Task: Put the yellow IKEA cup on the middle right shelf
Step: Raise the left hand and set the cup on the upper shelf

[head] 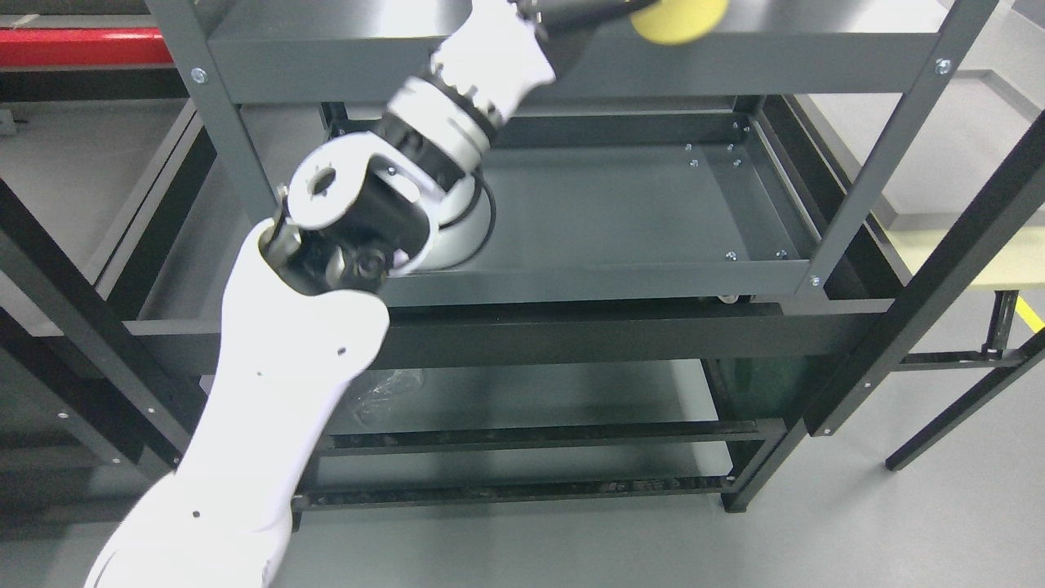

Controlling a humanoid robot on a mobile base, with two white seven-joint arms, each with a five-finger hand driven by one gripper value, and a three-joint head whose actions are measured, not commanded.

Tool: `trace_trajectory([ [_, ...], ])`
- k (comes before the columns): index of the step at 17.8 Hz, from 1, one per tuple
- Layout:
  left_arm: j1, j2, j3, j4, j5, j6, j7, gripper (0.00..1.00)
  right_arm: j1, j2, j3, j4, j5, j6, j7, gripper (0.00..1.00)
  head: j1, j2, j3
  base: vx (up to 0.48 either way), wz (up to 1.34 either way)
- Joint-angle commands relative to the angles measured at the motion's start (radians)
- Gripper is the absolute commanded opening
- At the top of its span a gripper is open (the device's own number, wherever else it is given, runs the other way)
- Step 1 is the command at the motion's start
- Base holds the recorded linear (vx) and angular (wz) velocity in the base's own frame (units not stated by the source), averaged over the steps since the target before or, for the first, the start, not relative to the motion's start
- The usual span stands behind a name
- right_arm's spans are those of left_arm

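The yellow cup (679, 18) shows at the top edge of the head view, over the top shelf (775, 33) of the grey metal rack. My left arm reaches up from the lower left, and its dark hand (600, 10) is closed on the cup's left side; the picture's edge cuts off most of the hand. The cup is held above the top shelf surface, well above the middle shelf (637, 204), whose right half is bare. My right arm does not show.
A white round part of my wrist shows in front of the left part of the middle shelf, partly hidden by my forearm. Crumpled clear plastic (384, 392) lies on the lower shelf. Black frame posts (939, 269) stand at the right, and a red bar (82, 45) at the far left.
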Motion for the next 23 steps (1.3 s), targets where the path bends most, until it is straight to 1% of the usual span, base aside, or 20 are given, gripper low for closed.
trace_trajectory([
  [1,-0.204,0.017,0.119,0.248,-0.016,0.076,0.068,0.01,0.014,-0.017,0.017,0.0,-0.025,0.001,-0.001,0.99,0.0,0.0,0.0,0.11,0.05],
  [4,-0.204,0.017,0.117,0.378,-0.082,0.089,0.062,0.02,0.014,-0.017,0.017,0.0,-0.025,0.001,-0.001,1.0,0.0,0.0,0.0,0.117,0.09],
  [8,-0.172,0.017,0.116,0.417,-0.13,0.092,0.058,0.03,0.014,-0.017,0.017,0.0,-0.025,0.001,-0.001,0.99,0.0,0.0,0.0,0.04,0.03],
  [11,-0.17,0.017,0.11,0.483,-0.135,0.091,0.05,0.03,0.014,-0.017,0.017,0.0,-0.025,0.001,-0.001,0.99,0.0,0.0,0.0,0.02,-0.01],
  [14,-0.168,0.017,0.105,0.549,-0.135,0.089,0.013,0.05,0.014,-0.017,0.017,0.0,-0.025,0.001,-0.001,0.99,0.0,0.0,0.0,0.002,0.02],
  [15,-0.168,0.017,0.104,0.555,-0.141,0.091,0.004,0.09,0.014,-0.017,0.017,0.0,-0.025,0.001,-0.001,0.99,0.0,0.0,0.0,0.006,0.05],
  [16,-0.17,0.017,0.091,0.563,-0.151,0.092,-0.01,0.17,0.014,-0.017,0.017,0.0,-0.025,0.001,-0.001,0.99,0.0,0.0,0.0,0.0,0.0],
  [18,-0.168,0.017,0.047,0.605,-0.2,0.092,-0.05,0.45,0.014,-0.017,0.017,0.0,-0.025,0.001,-0.001,0.99,0.0,0.0,0.0,0.0,0.0],
  [19,-0.168,0.017,0.042,0.618,-0.22,0.094,-0.077,0.55,0.014,-0.017,0.017,0.0,-0.025,0.001,-0.001,0.99,0.0,0.0,0.0,0.0,0.0],
  [22,-0.171,0.017,0.041,0.622,-0.234,0.092,-0.142,0.78,0.014,-0.017,0.017,0.0,-0.025,0.001,-0.001,0.99,0.0,0.0,0.0,0.0,0.0],
  [23,-0.173,0.017,0.041,0.622,-0.237,0.092,-0.143,0.83,0.014,-0.017,0.017,0.0,-0.025,0.001,-0.001,0.99,0.0,0.0,0.0,0.0,0.0],
])
